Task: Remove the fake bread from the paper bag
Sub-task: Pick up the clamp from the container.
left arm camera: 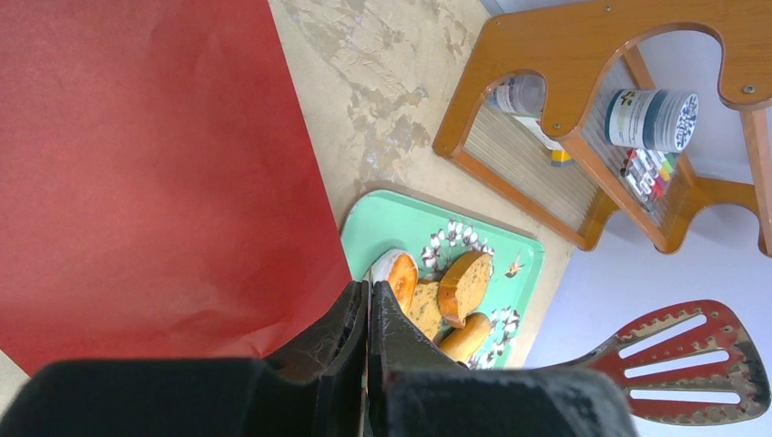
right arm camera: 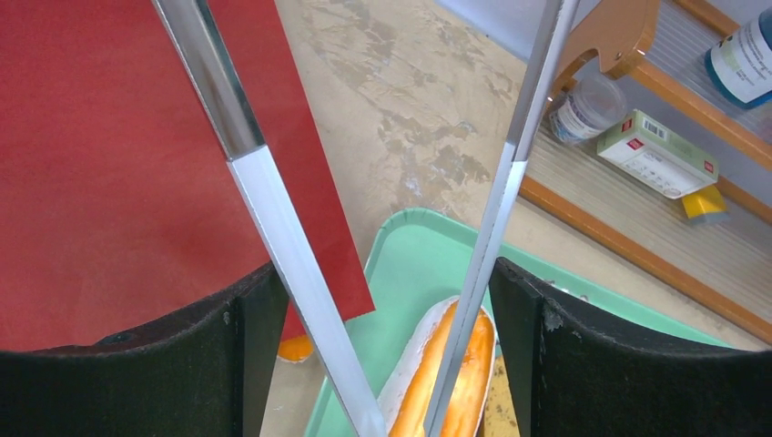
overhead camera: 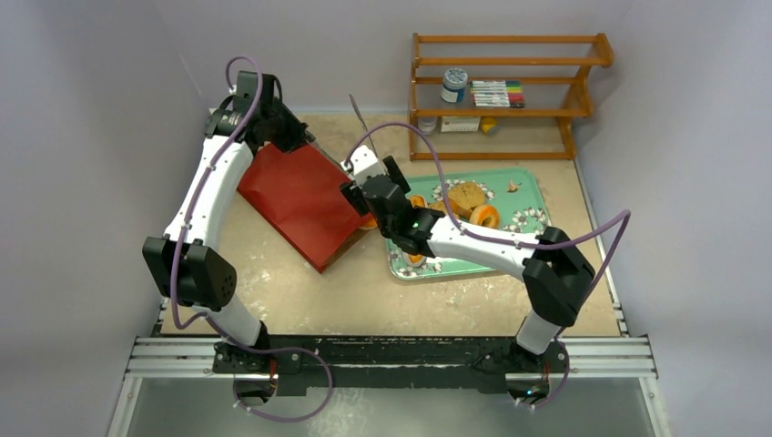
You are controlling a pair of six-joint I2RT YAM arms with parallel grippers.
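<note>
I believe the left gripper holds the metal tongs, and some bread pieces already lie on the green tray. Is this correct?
Yes. The left gripper holds the metal tongs, while the fingers of the right gripper are still open around them, as the right wrist view shows. The rest is also correct: bread pieces do lie on the green tray.

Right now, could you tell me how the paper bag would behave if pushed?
The paper bag looks thin, its edge wrinkled, so it would probably buckle, not move stiffly. Lying on its broad side, it should slide, not tip.
</note>
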